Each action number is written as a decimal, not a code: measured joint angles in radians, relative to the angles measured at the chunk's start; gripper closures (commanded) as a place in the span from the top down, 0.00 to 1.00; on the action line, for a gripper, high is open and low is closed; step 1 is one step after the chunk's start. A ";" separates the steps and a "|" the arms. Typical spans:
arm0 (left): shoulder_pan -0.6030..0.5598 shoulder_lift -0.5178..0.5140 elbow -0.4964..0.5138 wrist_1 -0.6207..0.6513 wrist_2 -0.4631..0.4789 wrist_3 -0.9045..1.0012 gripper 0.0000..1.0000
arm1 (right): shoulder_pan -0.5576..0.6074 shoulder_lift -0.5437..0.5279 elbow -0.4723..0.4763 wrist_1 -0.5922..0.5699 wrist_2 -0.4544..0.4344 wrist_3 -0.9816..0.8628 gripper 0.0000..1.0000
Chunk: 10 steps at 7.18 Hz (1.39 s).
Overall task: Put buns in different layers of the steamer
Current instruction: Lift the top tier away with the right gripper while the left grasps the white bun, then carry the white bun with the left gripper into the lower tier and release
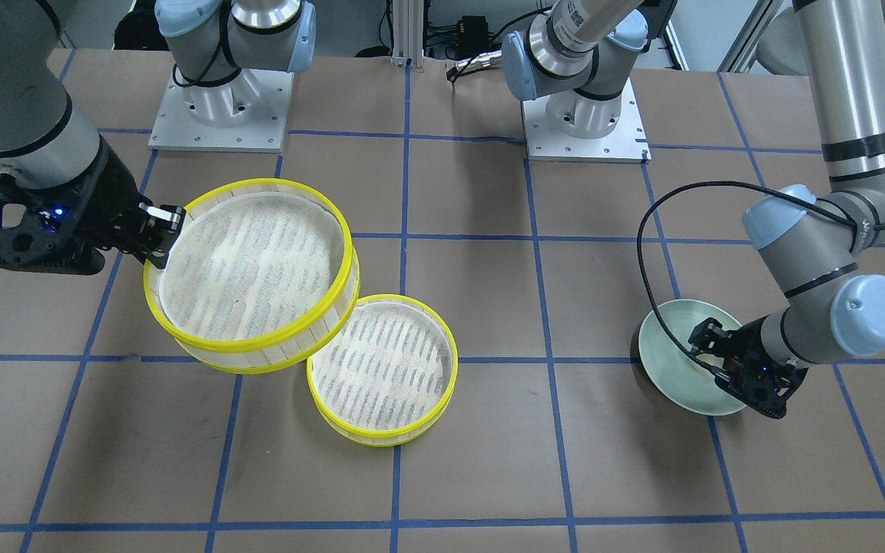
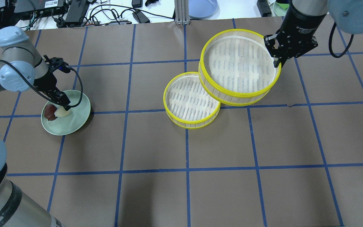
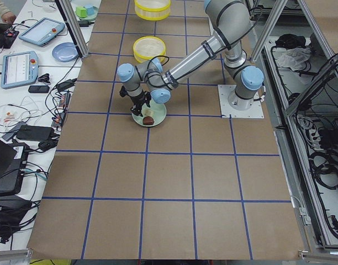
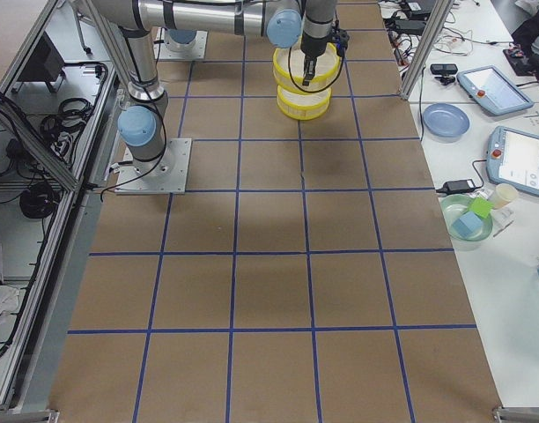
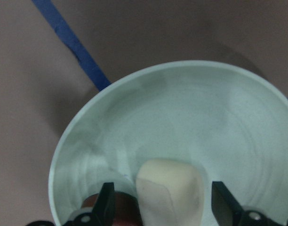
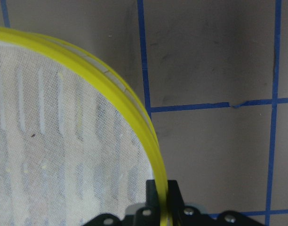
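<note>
On plate (image 2: 77,119): left pincer (image 5: 163,200) spread round cream bun (image 2: 62,112), brown bun (image 2: 50,113) beside | right pincer (image 2: 277,63) clamps tray (image 2: 232,92)

- This was a robotics lab — two industrial arms (image 1: 842,92) stood bolted to metal base plates (image 1: 258,130) on a table (image 2: 156,195) papered brown and gridded in blue tape (image 2: 187,148).
- Teach pendants (image 4: 519,159), coiled cables (image 4: 36,201) and aluminium framing (image 2: 179,12) lined its edges — workshop clutter, with a blue plate and a green bowl among it.

The overhead camera looks down from behind the robot, and the front-facing one faces it; both show the lower steamer layer (image 2: 191,99). End cameras stand far off, wrist cameras close.
</note>
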 measured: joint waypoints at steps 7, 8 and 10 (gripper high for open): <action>-0.126 0.108 0.058 -0.012 -0.012 -0.254 0.00 | -0.003 -0.017 0.005 0.013 -0.003 -0.027 0.00; -0.195 0.141 0.070 -0.012 -0.045 -0.399 0.00 | -0.003 -0.017 0.006 0.013 -0.007 -0.032 0.00; -0.314 0.176 0.077 0.021 -0.166 -0.680 0.00 | -0.004 -0.019 0.007 0.012 -0.010 -0.043 0.00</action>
